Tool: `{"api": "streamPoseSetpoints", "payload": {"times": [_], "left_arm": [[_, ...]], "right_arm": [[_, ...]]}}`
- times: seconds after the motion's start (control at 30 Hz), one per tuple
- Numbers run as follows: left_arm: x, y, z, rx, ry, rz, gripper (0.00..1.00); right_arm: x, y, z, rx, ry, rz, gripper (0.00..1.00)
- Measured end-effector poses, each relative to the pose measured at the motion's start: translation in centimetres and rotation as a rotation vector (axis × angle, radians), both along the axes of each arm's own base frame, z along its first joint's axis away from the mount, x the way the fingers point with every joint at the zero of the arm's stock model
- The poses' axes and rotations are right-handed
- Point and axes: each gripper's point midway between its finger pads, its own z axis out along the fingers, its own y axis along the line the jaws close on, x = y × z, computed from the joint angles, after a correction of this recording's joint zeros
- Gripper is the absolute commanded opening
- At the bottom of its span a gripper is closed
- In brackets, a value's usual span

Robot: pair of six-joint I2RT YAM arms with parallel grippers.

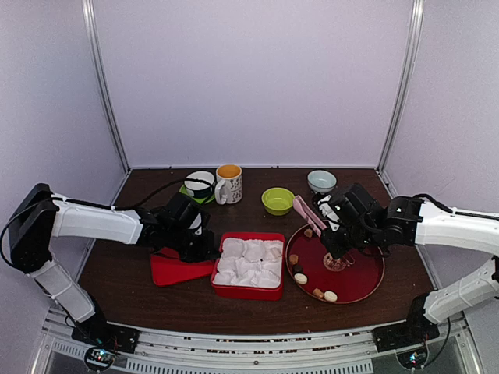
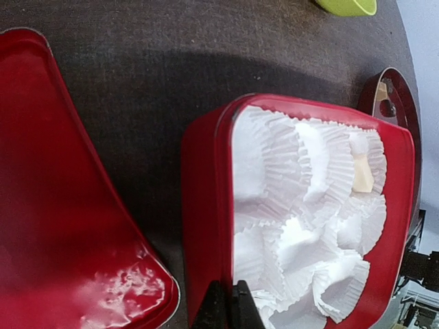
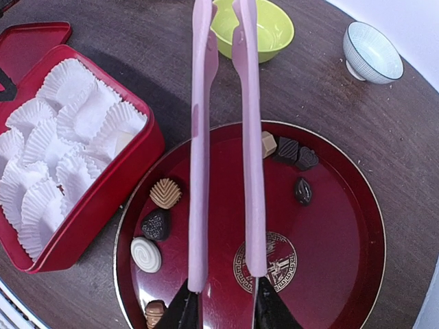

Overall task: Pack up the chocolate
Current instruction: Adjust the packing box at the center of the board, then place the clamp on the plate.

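The chocolate lies as several small pieces on a round red tray (image 3: 357,274): a tan ribbed one (image 3: 165,193), a dark one (image 3: 156,224), a white swirl (image 3: 146,254) and a dark oval (image 3: 303,190) among them. One cream piece (image 2: 362,179) sits in a paper cup inside the red box (image 2: 206,205). My left gripper (image 2: 230,284) is shut on the box's left wall. Above the tray, my right gripper (image 3: 223,291), part open, holds pink tongs (image 3: 200,171), whose two arms stand apart with nothing between them.
The red lid (image 1: 175,270) lies left of the box (image 1: 248,234). Behind stand a white mug (image 1: 229,185), a dark-rimmed cup on a green saucer (image 1: 199,184), a green bowl (image 1: 277,200) and a pale bowl (image 1: 321,181). The tray (image 1: 366,284) sits right of the box.
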Motion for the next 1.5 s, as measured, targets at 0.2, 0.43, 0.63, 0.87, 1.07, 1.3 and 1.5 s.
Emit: {"api": "streamPoseSetpoints", "payload": {"times": [0.2,0.43,0.63,0.87,1.07,1.3,1.5], "left_arm": [[0.4,0.2,-0.1,-0.002,-0.001,0.042,0.01],[1.1,0.8,-0.1,0.005,-0.014,0.112,0.03],[1.5,1.2,0.1,0.028,-0.027,0.132,0.07],[1.7,1.2,0.4,0.034,-0.035,0.135,0.18],[2.1,0.6,1.1,0.009,-0.055,0.134,0.32],[2.3,0.1,3.5,-0.034,-0.122,0.104,0.57],[2.6,0.1,8.0,-0.105,-0.242,0.081,0.71]], "right_arm": [[-1.2,-0.5,-0.4,-0.003,0.052,0.015,0.28],[-3.6,-0.9,-1.2,0.033,0.158,0.031,0.29],[-6.6,-1.7,-4.2,0.025,0.309,0.053,0.31],[-8.2,-1.5,-4.8,0.048,0.402,0.059,0.33],[-8.8,-1.6,-5.7,0.022,0.454,0.058,0.34],[-8.6,-1.4,-6.3,-0.016,0.482,0.053,0.37],[-8.1,-1.0,-6.3,-0.027,0.477,0.059,0.39]]}}
